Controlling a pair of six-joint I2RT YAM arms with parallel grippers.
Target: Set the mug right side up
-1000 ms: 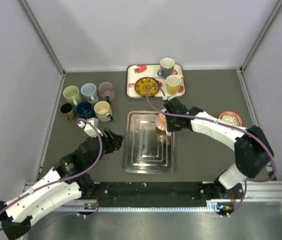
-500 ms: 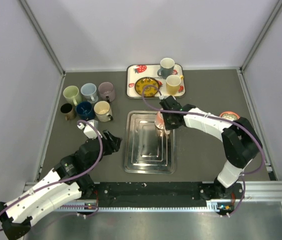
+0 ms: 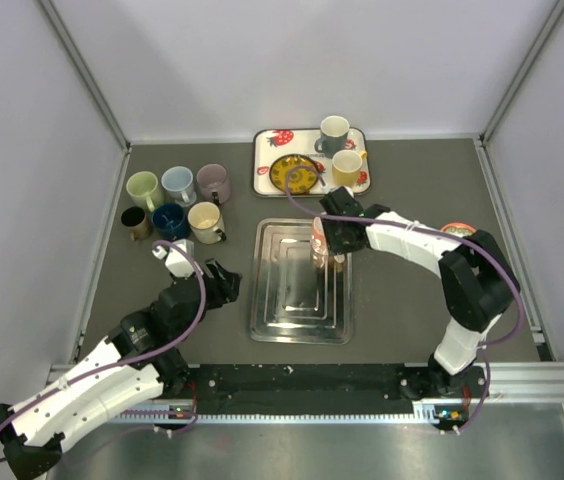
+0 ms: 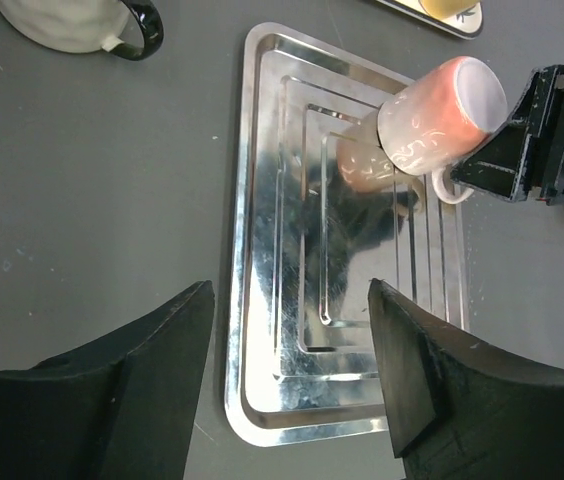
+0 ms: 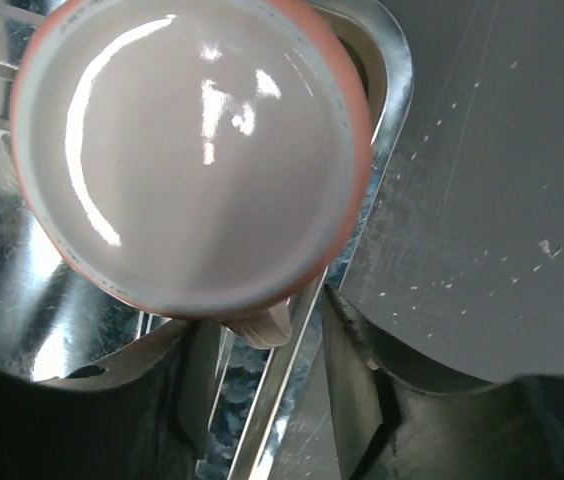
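A pink mug (image 3: 319, 238) stands upside down at the far right of the metal tray (image 3: 272, 320), its pale base up. It shows in the left wrist view (image 4: 437, 115) and fills the right wrist view (image 5: 187, 150). My right gripper (image 3: 334, 246) points down beside it. Its fingers (image 5: 267, 340) straddle the mug's pale handle (image 5: 262, 325) and the tray rim (image 5: 382, 60). The handle touches the left finger, with a gap to the other finger. My left gripper (image 3: 224, 283) is open and empty, left of the tray, its fingers (image 4: 292, 330) spread.
Several mugs (image 3: 177, 200) cluster at the back left; the cream one also shows in the left wrist view (image 4: 72, 20). A white strawberry tray (image 3: 267, 150) at the back holds a plate and two mugs. A small patterned bowl (image 3: 460, 238) sits at the right.
My right gripper has opened, letting go of the mug's handle at the tray's right rim. The tray has shifted slightly. The left arm has barely moved.
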